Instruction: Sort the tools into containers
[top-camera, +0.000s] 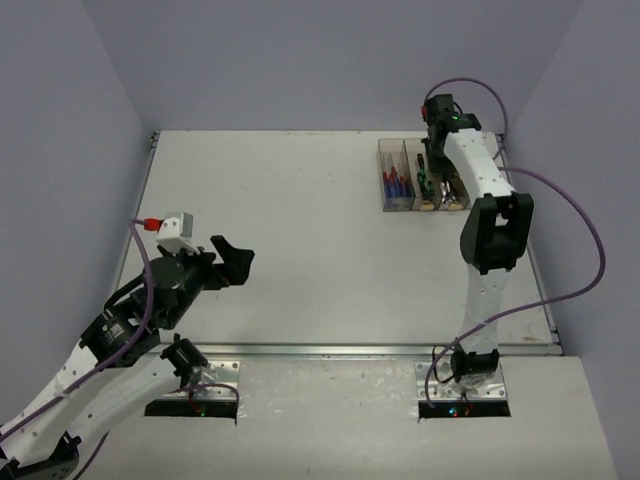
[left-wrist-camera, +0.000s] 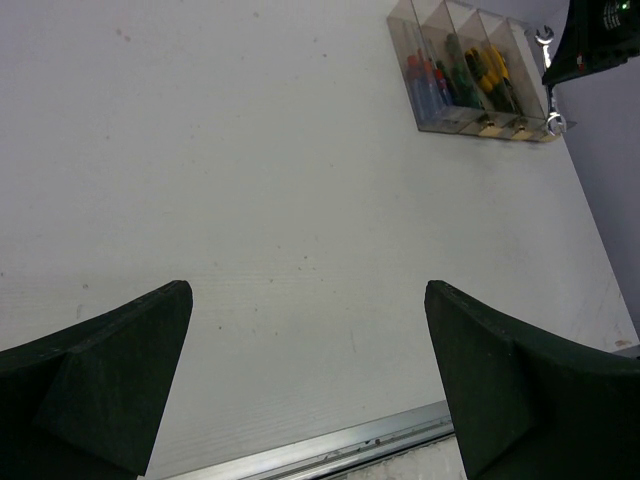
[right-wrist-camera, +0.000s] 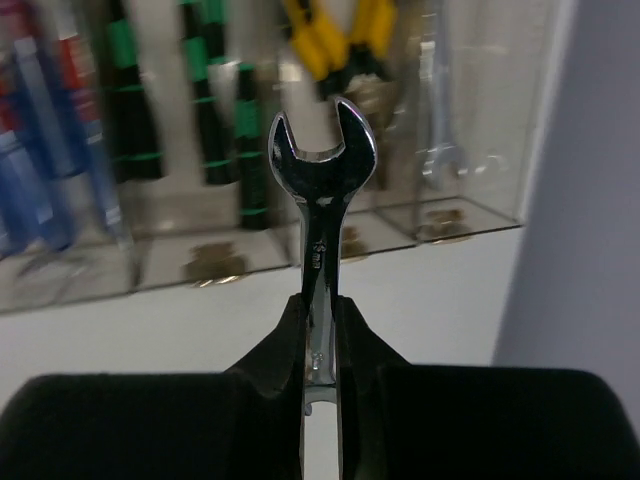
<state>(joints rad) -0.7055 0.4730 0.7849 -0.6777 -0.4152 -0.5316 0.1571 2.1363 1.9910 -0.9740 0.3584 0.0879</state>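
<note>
Right hand (right-wrist-camera: 320, 310): clenched on the shank of a wrench (right-wrist-camera: 322, 190).
Wrench axis: the open head juts past the fingertips. The long axis runs in line with the fingers and, in the wrist view, roughly along the length of the bins (top-camera: 381, 175).
Wrench place: held above the worktop (top-camera: 300, 230). In the wrist view its head sits in front of the pliers (right-wrist-camera: 310, 45), toward the near end of the row.
Likely target: the rightmost bin (right-wrist-camera: 500, 150), where another wrench (right-wrist-camera: 440, 150) lies. It is just to the right of the held one.
Coming move, as I judge it: a short shift right, then lowering the wrench in lengthways. The axis looks to need little turning.
Bins' place: at the far right of the worktop, close to the right wall.
Left hand (top-camera: 232, 262): released, jaws wide, nothing in it. It is at the near left, well apart from the bins.
Nearer arm: the right, plainly.
</note>
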